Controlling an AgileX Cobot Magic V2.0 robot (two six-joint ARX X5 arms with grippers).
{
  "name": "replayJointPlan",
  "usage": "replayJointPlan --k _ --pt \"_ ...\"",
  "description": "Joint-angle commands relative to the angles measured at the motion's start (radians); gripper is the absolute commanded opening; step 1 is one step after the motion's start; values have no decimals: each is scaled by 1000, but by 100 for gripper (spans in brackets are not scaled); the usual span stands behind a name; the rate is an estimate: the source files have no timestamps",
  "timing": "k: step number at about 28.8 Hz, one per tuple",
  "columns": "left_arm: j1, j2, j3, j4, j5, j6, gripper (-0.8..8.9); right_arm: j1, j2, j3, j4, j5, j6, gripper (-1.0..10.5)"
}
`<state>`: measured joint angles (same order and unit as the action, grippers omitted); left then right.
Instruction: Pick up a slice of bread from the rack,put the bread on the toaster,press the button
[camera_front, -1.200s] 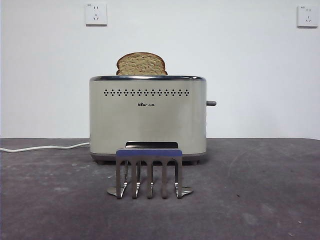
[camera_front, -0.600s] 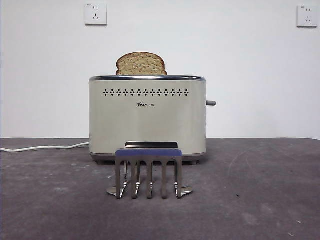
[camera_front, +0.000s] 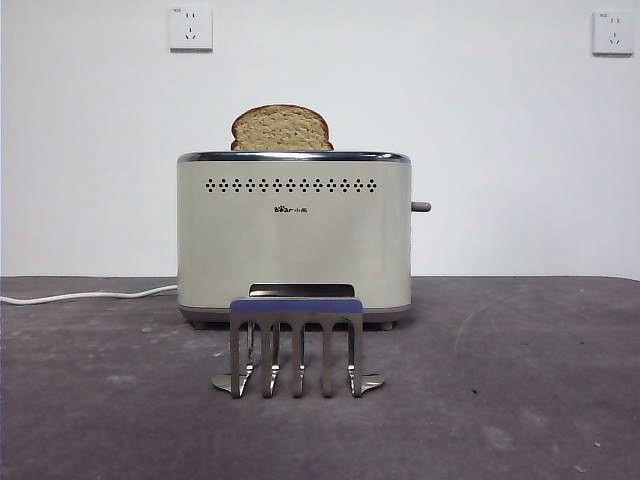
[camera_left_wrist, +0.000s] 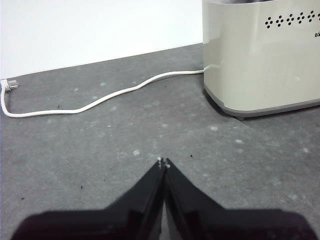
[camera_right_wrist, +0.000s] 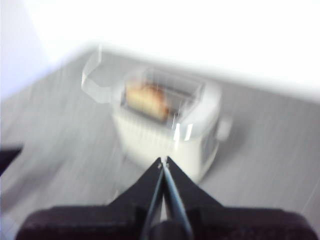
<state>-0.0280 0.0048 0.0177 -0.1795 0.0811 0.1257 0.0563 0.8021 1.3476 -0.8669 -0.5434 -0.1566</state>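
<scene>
Front view: no arm showing. Sitting in the toaster (camera_front: 294, 235), domed top of the slice of bread (camera_front: 281, 128) poking above the chrome rim; standing bare just in front, the rack (camera_front: 296, 345), with open table (camera_front: 520, 380) on both sides.

Left wrist view: hanging low over bare table beside the toaster and the cord (camera_left_wrist: 100, 100), the left gripper (camera_left_wrist: 163, 162), jaws pressed together, gripping nothing.

Right wrist view: blurred, looking down from above the toaster, the right gripper (camera_right_wrist: 163, 161), jaws closed and empty.

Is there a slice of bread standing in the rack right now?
No, the rack holds nothing between its slats in the front view, and the slice of bread sticks up out of the toaster behind it.
</scene>
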Motion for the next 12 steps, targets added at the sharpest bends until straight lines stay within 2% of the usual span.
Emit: replayJointPlan --k 1,4,12 --pt "3 -3 -14 2 -2 -7 -4 -23 -77 -103 107 31 13 1" --pt "3 -3 -14 2 -2 -7 -4 -30 -210 -323 319 142 18 1" --pt "3 -3 -14 2 -2 -7 -4 -30 -413 -750 655 170 56 1"
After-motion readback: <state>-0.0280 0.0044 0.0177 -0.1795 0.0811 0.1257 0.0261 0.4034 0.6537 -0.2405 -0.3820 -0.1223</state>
